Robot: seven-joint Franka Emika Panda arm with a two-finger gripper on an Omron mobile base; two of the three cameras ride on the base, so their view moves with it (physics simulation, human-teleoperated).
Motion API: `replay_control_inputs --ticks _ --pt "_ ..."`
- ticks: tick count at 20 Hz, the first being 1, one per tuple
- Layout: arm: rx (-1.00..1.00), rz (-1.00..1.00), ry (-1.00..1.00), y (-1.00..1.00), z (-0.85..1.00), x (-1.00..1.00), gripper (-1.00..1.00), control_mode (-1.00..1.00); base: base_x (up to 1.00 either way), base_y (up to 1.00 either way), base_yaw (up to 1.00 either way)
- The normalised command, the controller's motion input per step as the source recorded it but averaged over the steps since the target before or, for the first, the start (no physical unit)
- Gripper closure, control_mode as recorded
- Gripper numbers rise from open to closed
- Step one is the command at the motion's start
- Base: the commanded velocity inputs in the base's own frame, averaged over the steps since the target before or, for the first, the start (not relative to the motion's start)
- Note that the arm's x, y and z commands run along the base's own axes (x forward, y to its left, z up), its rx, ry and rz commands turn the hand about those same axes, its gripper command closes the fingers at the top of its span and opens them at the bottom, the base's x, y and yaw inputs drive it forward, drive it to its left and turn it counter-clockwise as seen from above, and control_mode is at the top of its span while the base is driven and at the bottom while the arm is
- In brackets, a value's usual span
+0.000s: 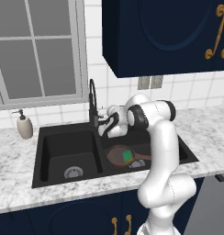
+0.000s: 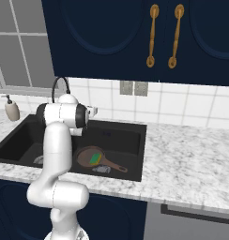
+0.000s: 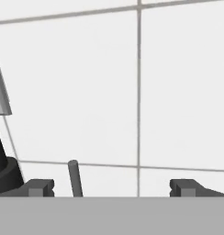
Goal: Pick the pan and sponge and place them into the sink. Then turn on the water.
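Observation:
The reddish-brown pan (image 1: 117,156) (image 2: 88,155) lies in the right basin of the black sink (image 1: 40,158) (image 2: 135,154), its long handle pointing to the right. The green sponge (image 1: 127,155) (image 2: 95,160) rests on the pan. My gripper (image 1: 101,123) (image 3: 111,188) hovers above the sink's back rim, right beside the black gooseneck faucet (image 1: 92,103) (image 2: 60,85), and faces the tiled wall. It is open and holds nothing. In the hand view the faucet's thin grey lever (image 3: 75,178) stands between the fingertips (image 3: 38,187), nearer the left one, with the faucet base (image 3: 4,170) at the left edge.
A cream soap dispenser (image 1: 24,126) (image 2: 11,109) stands on the marble counter (image 1: 210,133) left of the sink. The left basin holds only its round drain (image 1: 73,172). A window (image 1: 36,50) is behind the sink and navy wall cabinets (image 1: 169,32) hang above.

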Motion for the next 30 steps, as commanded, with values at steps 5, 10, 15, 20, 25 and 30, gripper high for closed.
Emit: replay_control_inputs --ticks 5,10,15,20,25,30 --pt "0.0 0.0 -0.02 0.0 -0.01 0.03 -1.0 -1.0 0.0 0.0 0.0" --pt "0.0 0.0 -0.05 0.0 -0.05 0.11 -1.0 -1.0 0.0 0.0 0.0" --pt "0.0 0.0 -0.04 0.0 -0.04 0.01 -1.0 -1.0 0.0 0.0 0.0" --pt "0.0 0.0 -0.05 0.0 -0.09 0.01 -1.0 -1.0 0.0 0.0 0.0" --pt "0.0 0.0 -0.05 0.0 -0.14 0.01 -1.0 -1.0 0.0 0.0 0.0" --pt "0.0 0.0 -0.06 0.0 -0.14 0.0 -1.0 -1.0 0.0 0.0 0.0"
